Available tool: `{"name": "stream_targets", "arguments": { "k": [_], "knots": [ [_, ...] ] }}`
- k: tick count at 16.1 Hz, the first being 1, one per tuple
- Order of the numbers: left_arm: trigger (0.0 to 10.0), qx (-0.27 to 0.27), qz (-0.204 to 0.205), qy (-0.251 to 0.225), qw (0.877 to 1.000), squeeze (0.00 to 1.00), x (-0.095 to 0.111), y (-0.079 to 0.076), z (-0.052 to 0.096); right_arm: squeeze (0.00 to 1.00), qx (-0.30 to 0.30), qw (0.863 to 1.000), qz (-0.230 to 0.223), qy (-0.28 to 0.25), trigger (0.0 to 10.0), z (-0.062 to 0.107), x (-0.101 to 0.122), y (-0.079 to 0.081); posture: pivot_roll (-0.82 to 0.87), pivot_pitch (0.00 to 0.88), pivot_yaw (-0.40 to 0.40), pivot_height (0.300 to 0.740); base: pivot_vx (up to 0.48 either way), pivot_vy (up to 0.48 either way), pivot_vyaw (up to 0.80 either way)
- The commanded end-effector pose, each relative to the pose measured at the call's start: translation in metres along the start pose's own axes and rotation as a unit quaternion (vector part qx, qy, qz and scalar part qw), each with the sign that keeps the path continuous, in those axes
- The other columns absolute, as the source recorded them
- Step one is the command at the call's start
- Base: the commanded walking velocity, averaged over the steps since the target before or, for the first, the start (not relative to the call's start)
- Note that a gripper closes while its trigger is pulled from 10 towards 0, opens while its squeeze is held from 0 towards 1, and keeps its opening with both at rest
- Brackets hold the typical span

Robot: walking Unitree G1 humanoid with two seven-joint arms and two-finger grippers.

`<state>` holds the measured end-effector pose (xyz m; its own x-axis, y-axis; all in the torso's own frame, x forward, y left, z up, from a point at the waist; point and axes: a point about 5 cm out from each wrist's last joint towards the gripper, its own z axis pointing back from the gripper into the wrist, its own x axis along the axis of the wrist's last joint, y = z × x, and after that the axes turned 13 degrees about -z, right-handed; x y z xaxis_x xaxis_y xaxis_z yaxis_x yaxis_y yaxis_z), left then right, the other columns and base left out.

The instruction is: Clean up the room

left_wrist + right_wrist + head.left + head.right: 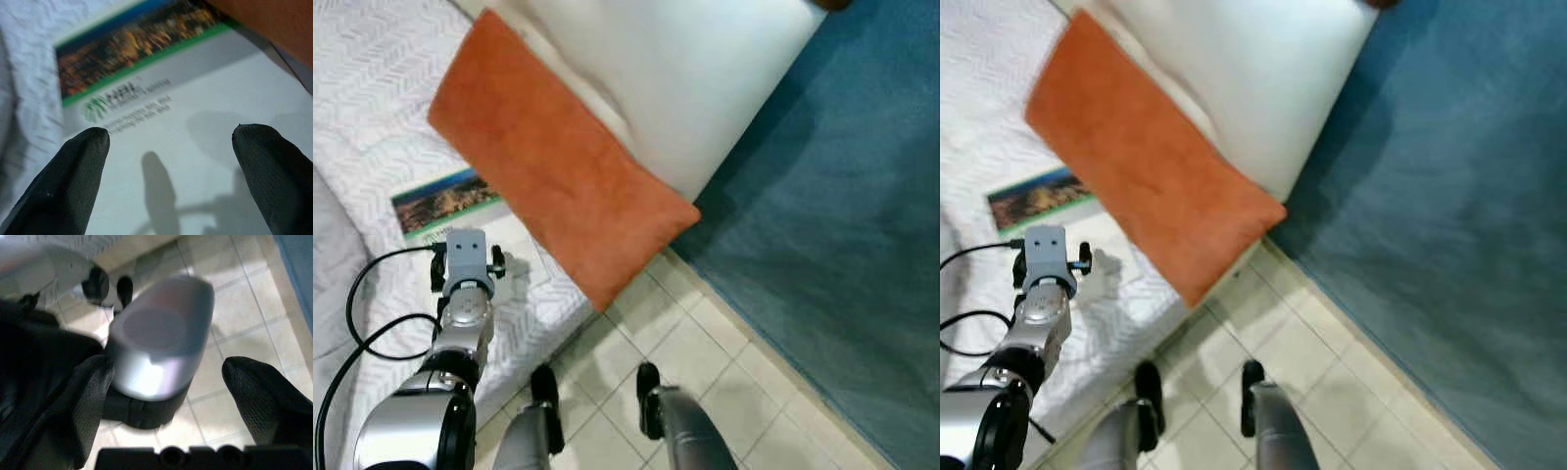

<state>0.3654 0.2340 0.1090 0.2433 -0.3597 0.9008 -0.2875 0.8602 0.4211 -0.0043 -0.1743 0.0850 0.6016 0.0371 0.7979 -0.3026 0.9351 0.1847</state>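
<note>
A flat white booklet with a city-lights photo strip and green band across its top lies on the white quilted bed. One corner of it is tucked under a long orange suede-like cushion, which overhangs the bed's edge above beige floor tiles. A blue wall borders the tiles. The left tool hovers over the booklet, fingers spread wide, holding nothing. The right tool hangs spread and empty; its view is blurred.
</note>
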Motion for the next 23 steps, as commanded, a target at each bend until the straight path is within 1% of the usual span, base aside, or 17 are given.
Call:
{"name": "stream_targets", "arguments": {
  "k": [1, 2, 3, 4, 5, 6, 8, 10, 12, 13, 15, 16, 18, 19, 20, 21, 23],
  "knots": [
    [10.0, -0.005, -0.01, 0.038, 0.999, 0.0, -0.018, -0.002, 0.005, 0.0, 0.01, 1.0, -0.001, 0.015, 10.0, 0.011, -0.001, 0.005, -0.58, 0.701, -0.156, 0.74, 0.0, 0.0, 0.0],
    [10.0, -0.005, -0.015, 0.039, 0.999, 0.0, -0.017, 0.0, 0.004, 0.0, 0.009, 1.0, 0.002, 0.019, 10.0, 0.021, 0.003, 0.007, -0.59, 0.716, -0.171, 0.74, 0.0, 0.0, 0.0],
    [10.0, -0.005, -0.012, 0.048, 0.999, 0.0, -0.02, 0.002, 0.004, 0.0, 0.006, 1.0, 0.001, 0.021, 10.0, 0.025, 0.004, 0.008, -0.6, 0.72, -0.177, 0.74, 0.0, 0.0, 0.0],
    [10.0, -0.009, -0.005, 0.072, 0.997, 0.0, -0.03, 0.005, 0.006, 0.0, 0.005, 1.0, -0.001, 0.028, 10.0, 0.036, 0.006, 0.011, -0.6, 0.73, -0.192, 0.74, 0.0, 0.0, 0.0],
    [10.0, -0.011, -0.003, 0.081, 0.997, 0.0, -0.033, 0.005, 0.006, 0.0, 0.006, 1.0, -0.002, 0.031, 10.0, 0.041, 0.007, 0.013, -0.59, 0.735, -0.195, 0.74, 0.0, 0.0, 0.0],
    [10.0, -0.012, 0.0, 0.108, 0.994, 0.0, -0.047, 0.006, 0.011, 0.0, 0.007, 0.999, -0.006, 0.042, 10.0, 0.046, 0.003, 0.014, -0.57, 0.744, -0.194, 0.74, 0.0, 0.0, 0.0],
    [10.0, -0.01, 0.019, 0.17, 0.985, 0.0, -0.077, 0.008, 0.024, 0.0, 0.011, 0.999, -0.01, 0.048, 10.0, 0.048, 0.002, 0.016, -0.57, 0.751, -0.194, 0.74, 0.0, 0.0, 0.0],
    [10.0, -0.015, 0.039, 0.198, 0.979, 0.0, -0.091, 0.003, 0.033, 0.0, 0.012, 0.999, -0.011, 0.051, 10.0, 0.048, 0.0, 0.015, -0.54, 0.744, -0.182, 0.74, 0.0, 0.0, 0.0],
    [10.0, -0.02, 0.098, 0.232, 0.968, 0.0, -0.108, -0.018, 0.05, 0.0, 0.018, 0.999, -0.004, 0.049, 10.0, 0.04, -0.003, 0.009, -0.52, 0.739, -0.171, 0.74, 0.0, 0.0, 0.0],
    [10.0, -0.019, 0.109, 0.238, 0.965, 0.0, -0.111, -0.023, 0.054, 0.0, 0.02, 0.999, -0.001, 0.049, 10.0, 0.039, -0.004, 0.008, -0.52, 0.738, -0.169, 0.74, 0.0, 0.0, 0.0],
    [10.0, -0.02, 0.154, 0.259, 0.953, 0.0, -0.117, -0.043, 0.067, 0.0, 0.022, 0.999, 0.005, 0.044, 10.0, 0.034, -0.003, 0.004, -0.51, 0.721, -0.166, 0.74, 0.0, 0.0, 0.0],
    [10.0, -0.023, 0.162, 0.263, 0.951, 0.0, -0.117, -0.048, 0.07, 0.0, 0.022, 0.999, 0.007, 0.043, 10.0, 0.032, -0.003, 0.003, -0.51, 0.714, -0.161, 0.74, 0.0, 0.0, 0.0],
    [10.0, -0.043, 0.22, 0.278, 0.934, 0.0, -0.108, -0.083, 0.082, 0.0, 0.026, 0.999, 0.019, 0.041, 10.0, 0.03, -0.003, -0.001, -0.51, 0.712, -0.16, 0.74, 0.0, 0.0, 0.0],
    [10.0, -0.046, 0.249, 0.282, 0.925, 0.0, -0.103, -0.091, 0.083, 0.0, 0.025, 0.999, 0.021, 0.04, 10.0, 0.03, -0.003, -0.001, -0.51, 0.71, -0.159, 0.74, 0.0, 0.0, 0.0],
    [10.0, -0.045, 0.263, 0.285, 0.921, 0.0, -0.1, -0.095, 0.083, 0.0, 0.026, 0.999, 0.022, 0.041, 10.0, 0.03, -0.003, -0.001, -0.51, 0.71, -0.159, 0.74, 0.0, 0.0, 0.0],
    [10.0, -0.052, 0.29, 0.279, 0.914, 0.0, -0.087, -0.104, 0.081, 0.0, 0.027, 0.998, 0.024, 0.041, 10.0, 0.03, -0.003, 0.0, -0.52, 0.71, -0.155, 0.74, 0.0, 0.0, 0.0],
    [10.0, -0.085, 0.316, 0.248, 0.912, 0.0, -0.059, -0.117, 0.072, 0.0, 0.027, 0.998, 0.029, 0.038, 10.0, 0.027, -0.003, 0.001, -0.52, 0.705, -0.147, 0.74, 0.0, 0.0, 0.0]
  ]
}}
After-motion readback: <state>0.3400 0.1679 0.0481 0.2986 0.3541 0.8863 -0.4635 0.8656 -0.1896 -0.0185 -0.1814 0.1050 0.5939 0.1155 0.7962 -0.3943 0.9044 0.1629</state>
